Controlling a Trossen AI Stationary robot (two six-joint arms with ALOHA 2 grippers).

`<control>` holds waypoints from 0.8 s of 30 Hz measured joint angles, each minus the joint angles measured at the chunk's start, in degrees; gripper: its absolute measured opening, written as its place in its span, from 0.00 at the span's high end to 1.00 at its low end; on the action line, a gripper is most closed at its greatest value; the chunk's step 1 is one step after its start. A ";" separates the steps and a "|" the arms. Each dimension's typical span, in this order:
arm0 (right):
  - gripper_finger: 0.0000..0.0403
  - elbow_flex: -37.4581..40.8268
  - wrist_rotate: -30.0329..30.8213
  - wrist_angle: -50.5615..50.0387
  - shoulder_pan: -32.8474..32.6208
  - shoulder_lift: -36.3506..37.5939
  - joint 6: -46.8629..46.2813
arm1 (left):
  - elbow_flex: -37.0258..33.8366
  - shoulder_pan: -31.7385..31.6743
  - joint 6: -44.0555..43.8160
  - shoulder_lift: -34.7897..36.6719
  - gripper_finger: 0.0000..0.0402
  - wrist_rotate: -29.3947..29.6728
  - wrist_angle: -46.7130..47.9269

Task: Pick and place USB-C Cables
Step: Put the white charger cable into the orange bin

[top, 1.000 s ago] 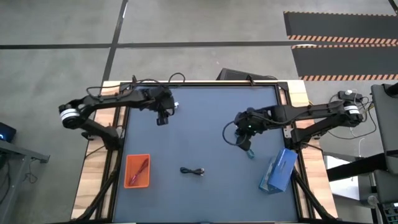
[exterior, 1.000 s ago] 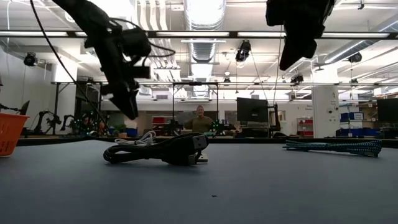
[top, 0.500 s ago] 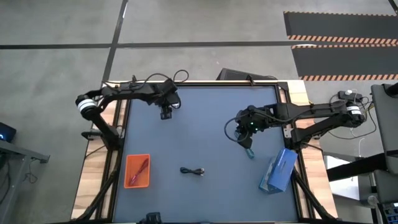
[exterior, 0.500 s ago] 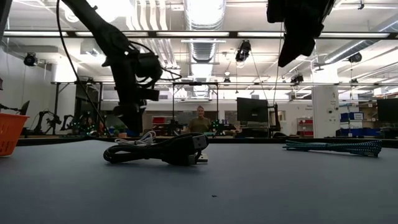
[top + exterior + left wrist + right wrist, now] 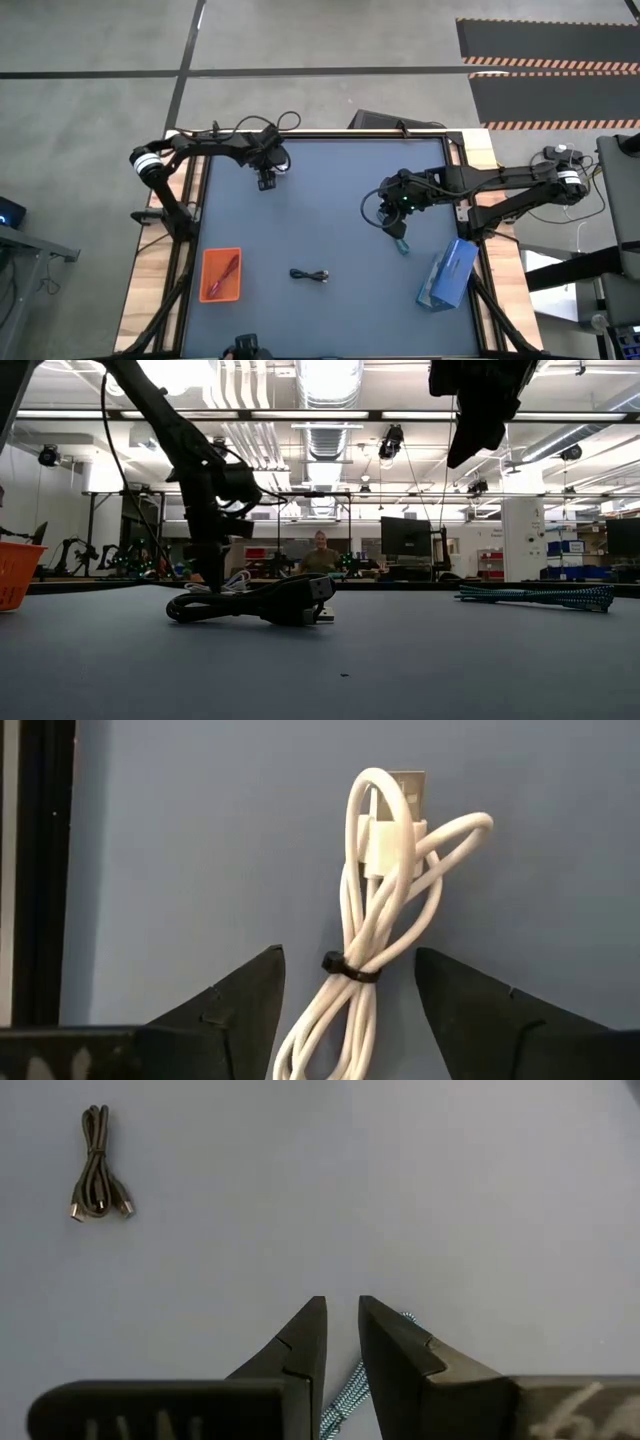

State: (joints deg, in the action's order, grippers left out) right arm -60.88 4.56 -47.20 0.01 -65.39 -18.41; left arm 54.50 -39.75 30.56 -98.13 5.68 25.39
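The left gripper hangs at the table's far-left edge with its jaws wide apart, straddling the white cable on the blue mat; to grip well it should descend straight and close near the black tie. The right gripper, jaws nearly together and empty, waits above the teal cable. Four cables count: white, teal, black, and pink inside the single orange tray.

A grey concrete floor surrounded the table. Hazard-striped black mats lay at two o'clock. Fluorescent ceiling lights glowed above a distant monitor.
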 joint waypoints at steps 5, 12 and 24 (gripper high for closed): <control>0.87 0.02 0.00 0.01 0.00 0.00 0.30 | -0.20 0.00 -0.09 -0.73 0.58 -0.29 0.01; 0.87 0.03 0.05 0.42 -0.14 0.00 1.63 | -0.41 0.18 -1.39 -0.40 0.85 -0.62 -0.28; 0.87 3.66 0.11 15.87 -0.24 0.05 11.11 | -0.63 8.35 -9.05 16.11 0.94 1.45 -1.31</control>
State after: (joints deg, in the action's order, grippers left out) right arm -57.22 4.67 -31.33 -0.23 -65.34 -7.30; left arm 53.87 -31.39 21.51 -82.02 7.13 24.09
